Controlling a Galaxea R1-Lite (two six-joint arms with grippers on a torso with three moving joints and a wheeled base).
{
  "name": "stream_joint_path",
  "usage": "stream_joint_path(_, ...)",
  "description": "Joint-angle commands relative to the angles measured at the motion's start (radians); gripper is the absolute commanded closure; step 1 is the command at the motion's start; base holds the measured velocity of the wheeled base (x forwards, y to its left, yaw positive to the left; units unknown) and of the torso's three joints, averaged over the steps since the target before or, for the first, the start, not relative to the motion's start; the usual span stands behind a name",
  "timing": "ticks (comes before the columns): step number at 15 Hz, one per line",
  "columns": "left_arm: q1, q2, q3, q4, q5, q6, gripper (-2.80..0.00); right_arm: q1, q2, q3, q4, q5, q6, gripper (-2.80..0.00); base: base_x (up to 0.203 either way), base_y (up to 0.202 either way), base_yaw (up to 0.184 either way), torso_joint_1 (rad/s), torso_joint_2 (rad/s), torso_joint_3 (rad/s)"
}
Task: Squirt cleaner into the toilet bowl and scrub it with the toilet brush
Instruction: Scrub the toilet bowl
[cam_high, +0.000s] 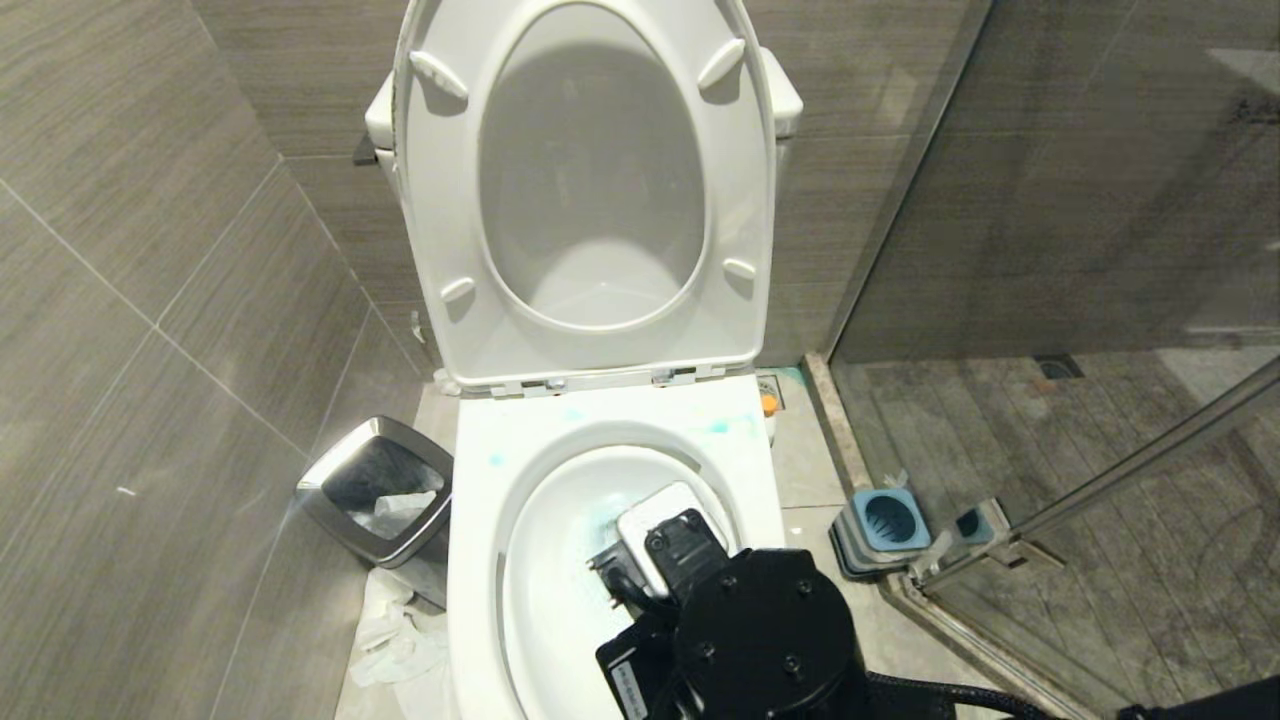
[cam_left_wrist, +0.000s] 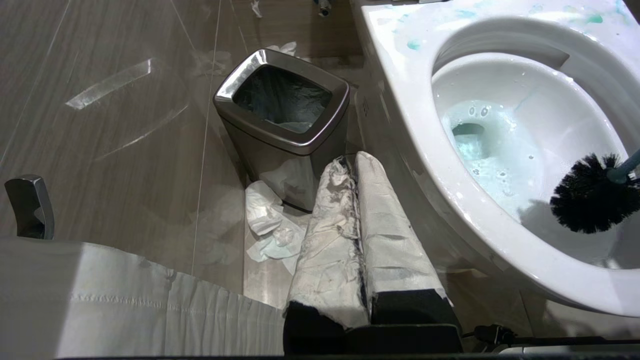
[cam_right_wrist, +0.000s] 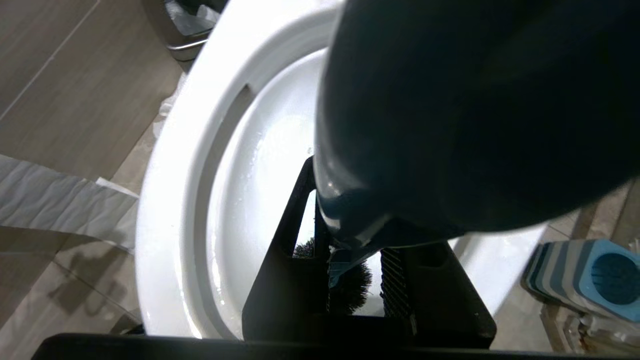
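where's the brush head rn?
Left wrist view shows the toilet brush head inside the toilet bowl, against its near inner wall above the blue-tinted water; the right gripper holds its handle.

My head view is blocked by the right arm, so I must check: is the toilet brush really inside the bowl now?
Observer: Yes. The left wrist view shows the toilet brush with its black head inside the toilet bowl, beside the turquoise water, not dipped in it.
Operator: Is it gripped?
Observer: Yes. The right gripper has its jaws shut on the handle.
Operator: And the left arm?
Observer: The left gripper, jaws shut, hangs beside the bowl, near the waste bin.
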Motion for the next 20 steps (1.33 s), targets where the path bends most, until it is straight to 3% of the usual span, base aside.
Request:
stream_joint_path(1,0.0,0.0,0.0,0.0,0.0,0.0,0.0,-0.036,-0.018,0.007,-0.006,-0.005,0.0,0.0,0.0,0.0,0.0,0.0,0.0,0.0)
stream_joint_path(9,0.0,0.0,0.0,0.0,0.0,0.0,0.0,-0.202,-0.025,-0.024,-0.006,0.013,-0.006,0.0,0.0,0.0,0.0,0.0,0.0,0.0)
stream_joint_path(14,0.0,0.0,0.0,-0.002,0.003,-0.007,0.0,-0.294,0.071,-0.183,-0.004,0.043,-0.028,0.0,0.0,0.0,0.0,0.0,0.0,0.0)
stream_joint_path(20,0.0,0.0,0.0,-0.002,0.003,-0.007,0.0,-0.333,0.235,-0.384,-0.003,0.064,-0.066,0.0,0.0,0.0,0.0,0.0,0.0,0.0)
